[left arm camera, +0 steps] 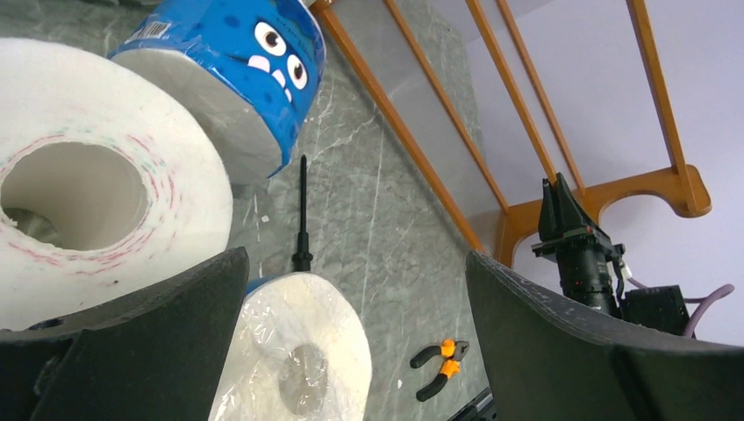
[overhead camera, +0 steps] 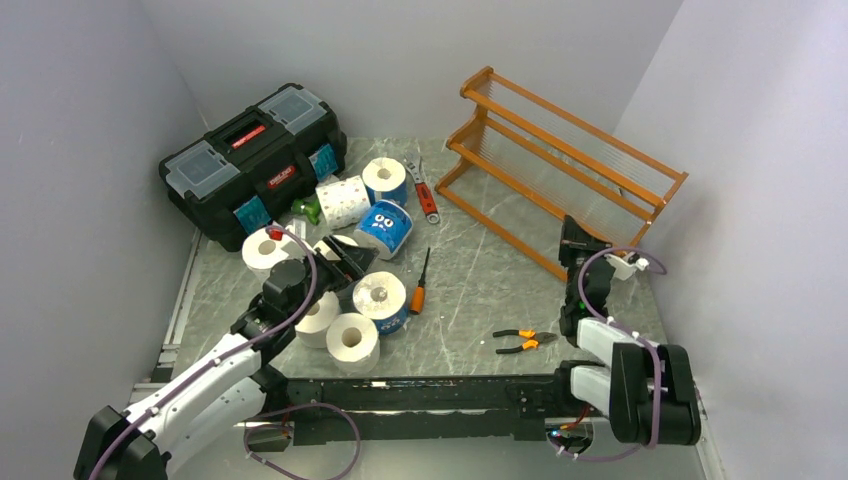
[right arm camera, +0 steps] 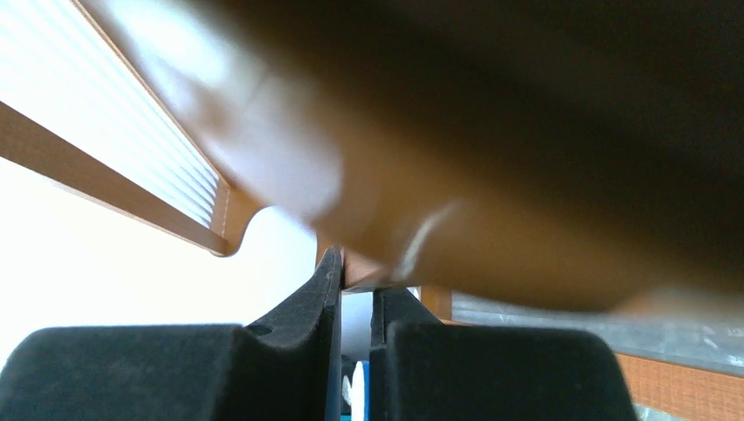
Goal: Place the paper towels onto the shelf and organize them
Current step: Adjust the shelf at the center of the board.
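Two states: left fingers (left arm camera: 561, 351) wide apart, empty; right fingers (right arm camera: 298, 333) pinching the shelf (right arm camera: 526, 175).

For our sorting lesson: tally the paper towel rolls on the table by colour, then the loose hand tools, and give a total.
White paper towels: 5 (one partly hidden by the left gripper)
Blue-wrapped paper towels: 3
Hand tools (wrench, screwdriver, pliers): 3
Total: 11

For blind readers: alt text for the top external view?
Paper towels cluster left on the table beside a black toolbox; none on the orange shelf at right. Left gripper open among them; right gripper grips the shelf's end.
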Robot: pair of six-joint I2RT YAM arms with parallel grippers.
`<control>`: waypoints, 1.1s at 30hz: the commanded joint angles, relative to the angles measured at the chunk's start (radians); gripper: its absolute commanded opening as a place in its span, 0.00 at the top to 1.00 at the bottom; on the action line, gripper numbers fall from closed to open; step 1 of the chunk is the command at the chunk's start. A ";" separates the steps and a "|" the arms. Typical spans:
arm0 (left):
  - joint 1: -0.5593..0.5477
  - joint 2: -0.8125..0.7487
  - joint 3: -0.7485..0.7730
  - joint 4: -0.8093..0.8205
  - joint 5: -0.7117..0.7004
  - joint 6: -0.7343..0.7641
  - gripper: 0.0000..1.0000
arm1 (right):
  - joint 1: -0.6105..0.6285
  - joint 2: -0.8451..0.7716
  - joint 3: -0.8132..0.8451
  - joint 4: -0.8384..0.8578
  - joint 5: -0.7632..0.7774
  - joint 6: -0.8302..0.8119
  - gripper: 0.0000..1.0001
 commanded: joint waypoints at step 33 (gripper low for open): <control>0.002 -0.094 -0.060 -0.042 0.059 0.018 0.02 | -0.313 0.586 0.490 -0.291 -0.636 -0.455 1.00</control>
